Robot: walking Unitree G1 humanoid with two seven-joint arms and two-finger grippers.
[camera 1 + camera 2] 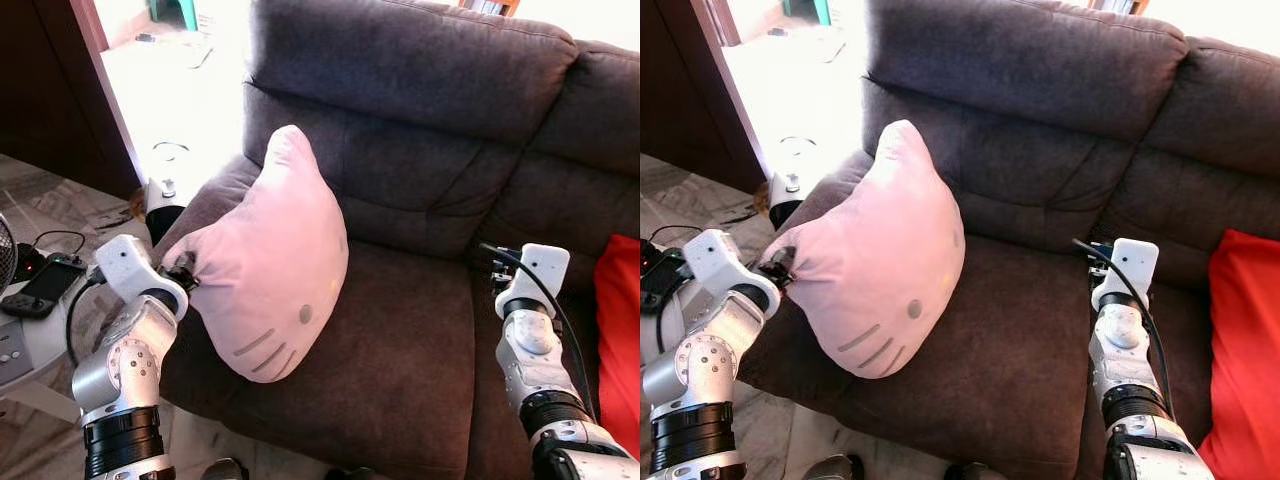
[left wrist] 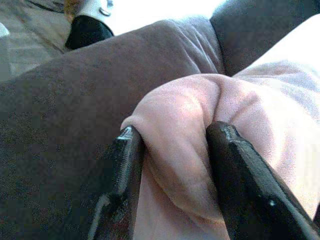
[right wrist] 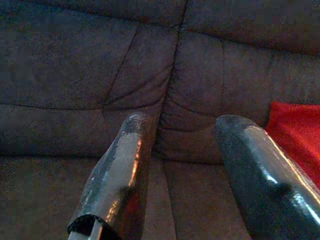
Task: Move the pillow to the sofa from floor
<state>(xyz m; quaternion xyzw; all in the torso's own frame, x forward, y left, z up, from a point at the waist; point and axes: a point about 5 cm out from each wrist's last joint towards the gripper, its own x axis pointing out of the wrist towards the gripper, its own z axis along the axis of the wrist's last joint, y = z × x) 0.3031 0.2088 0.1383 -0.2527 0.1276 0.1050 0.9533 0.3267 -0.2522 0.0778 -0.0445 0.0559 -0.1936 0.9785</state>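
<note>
A pale pink cat-face pillow (image 1: 275,265) stands tilted on the left end of the dark brown sofa (image 1: 420,340), leaning over the seat and the left armrest. My left gripper (image 1: 183,274) is shut on the pillow's left corner; in the left wrist view a fold of pink fabric (image 2: 180,145) is pinched between the two black fingers (image 2: 122,165). My right gripper (image 3: 180,135) hovers open over the middle of the seat, pointing at the sofa's backrest, with nothing between its fingers (image 3: 120,170).
A red cushion (image 1: 1245,350) lies at the sofa's right end. A small round table (image 1: 20,330) with a handheld game console and cables stands to the left. A black and white object (image 1: 160,195) sits on the floor beside the armrest, near a bright doorway.
</note>
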